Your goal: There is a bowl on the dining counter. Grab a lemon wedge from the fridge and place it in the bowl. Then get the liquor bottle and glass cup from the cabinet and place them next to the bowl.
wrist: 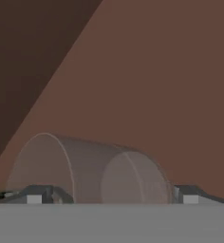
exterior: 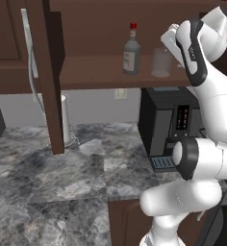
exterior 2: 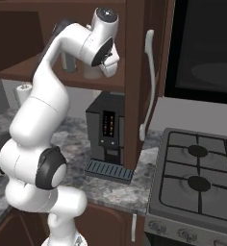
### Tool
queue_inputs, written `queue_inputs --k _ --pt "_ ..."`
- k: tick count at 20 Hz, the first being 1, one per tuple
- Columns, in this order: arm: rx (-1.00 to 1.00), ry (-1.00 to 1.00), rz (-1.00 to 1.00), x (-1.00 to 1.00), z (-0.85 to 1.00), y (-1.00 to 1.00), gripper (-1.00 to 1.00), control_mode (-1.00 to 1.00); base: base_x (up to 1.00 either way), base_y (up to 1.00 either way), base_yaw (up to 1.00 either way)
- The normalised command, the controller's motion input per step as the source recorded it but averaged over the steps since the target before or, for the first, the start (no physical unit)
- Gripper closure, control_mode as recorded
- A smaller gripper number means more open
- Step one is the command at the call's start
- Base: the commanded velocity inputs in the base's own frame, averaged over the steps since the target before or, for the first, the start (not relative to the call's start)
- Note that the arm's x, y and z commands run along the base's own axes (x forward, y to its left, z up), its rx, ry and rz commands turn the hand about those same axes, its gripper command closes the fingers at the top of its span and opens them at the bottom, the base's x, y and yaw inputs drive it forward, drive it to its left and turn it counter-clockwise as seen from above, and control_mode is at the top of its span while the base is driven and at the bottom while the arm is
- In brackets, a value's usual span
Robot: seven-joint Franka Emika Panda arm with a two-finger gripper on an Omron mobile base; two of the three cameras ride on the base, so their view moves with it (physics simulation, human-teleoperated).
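Note:
The cabinet (exterior: 96,72) stands open, its door (exterior: 48,72) swung out to the left. On its shelf the liquor bottle (exterior: 131,53), dark grey with a red cap, stands upright. The glass cup (exterior: 161,62) stands to the bottle's right. My gripper (exterior: 167,47) reaches in at the cup from the right. In the hand view the cup (wrist: 95,171) lies between my two fingertips (wrist: 35,195), and the jaws of the gripper (wrist: 111,197) stand wide and apart from its sides. The gripper is open. The bowl, dining counter, fridge and lemon wedge are out of view.
A black coffee machine (exterior: 168,125) stands on the marbled counter (exterior: 48,168) right under the shelf. A white cylinder (exterior: 65,120) stands behind the open door. A gas stove (exterior 2: 197,178) lies to the right, beyond a second door with a pale handle (exterior 2: 149,81).

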Motion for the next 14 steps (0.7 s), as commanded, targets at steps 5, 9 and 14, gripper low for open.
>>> queue_inputs --k 5,9,14 --pt "0.00 0.04 0.00 0.00 -0.26 0.00 -1.00 -1.00 0.00 0.00 0.00" --pt "0.00 0.02 0.00 0.06 -0.21 0.00 -1.00 -1.00 0.00 0.00 0.00" --pt "0.00 0.06 0.00 0.01 -0.30 0.00 -1.00 -1.00 0.00 0.00 0.00"
